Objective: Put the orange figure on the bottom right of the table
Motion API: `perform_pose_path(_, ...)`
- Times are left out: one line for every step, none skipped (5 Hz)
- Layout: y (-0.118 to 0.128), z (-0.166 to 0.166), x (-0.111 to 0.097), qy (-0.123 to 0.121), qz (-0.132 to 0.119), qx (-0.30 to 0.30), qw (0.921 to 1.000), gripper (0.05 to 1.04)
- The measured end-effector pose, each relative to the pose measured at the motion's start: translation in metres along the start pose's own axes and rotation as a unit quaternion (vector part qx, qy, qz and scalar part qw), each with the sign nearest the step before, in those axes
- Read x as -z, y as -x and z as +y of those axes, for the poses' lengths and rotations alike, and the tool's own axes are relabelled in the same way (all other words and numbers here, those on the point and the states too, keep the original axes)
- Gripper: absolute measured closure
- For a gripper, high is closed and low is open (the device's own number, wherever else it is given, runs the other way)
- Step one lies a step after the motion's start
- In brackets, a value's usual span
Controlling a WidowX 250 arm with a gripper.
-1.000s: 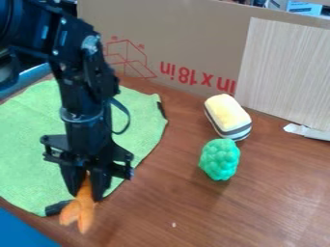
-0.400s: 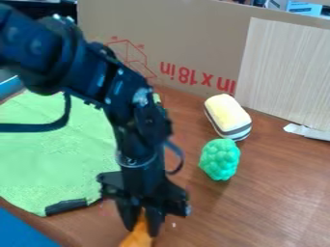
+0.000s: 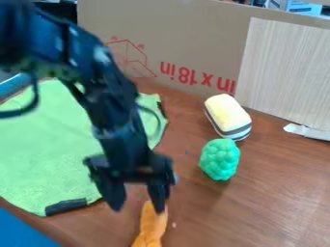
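Higher in the view than a moment ago, the tool (image 3: 137, 205) has parted from the orange figure (image 3: 152, 226) — its fingers now stand wide. The figure lies on the counter (image 3: 258, 207) at the bottom of the view, slightly left of centre, under the tool's fingertips — whether one touches it, the view cannot tell. It sits right of the green cloth (image 3: 51, 144).

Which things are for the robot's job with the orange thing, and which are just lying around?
For the job:
the orange figure, on the table
the gripper, open close by it
the table, where it goes, bottom right

Just lying about:
the bumpy green toy
the yellow-topped toy behind it
the light green cloth
the cardboard at the back
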State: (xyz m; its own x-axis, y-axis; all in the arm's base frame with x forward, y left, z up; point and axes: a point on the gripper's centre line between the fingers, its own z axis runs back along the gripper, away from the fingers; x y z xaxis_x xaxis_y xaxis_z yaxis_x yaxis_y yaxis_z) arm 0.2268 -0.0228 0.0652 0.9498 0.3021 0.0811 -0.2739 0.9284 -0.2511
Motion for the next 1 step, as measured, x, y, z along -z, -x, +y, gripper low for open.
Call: perform_pose_path(-0.0003, 0.0084, -0.0451, 0.040, -0.027, 0.010, 0.9988, 0.083)
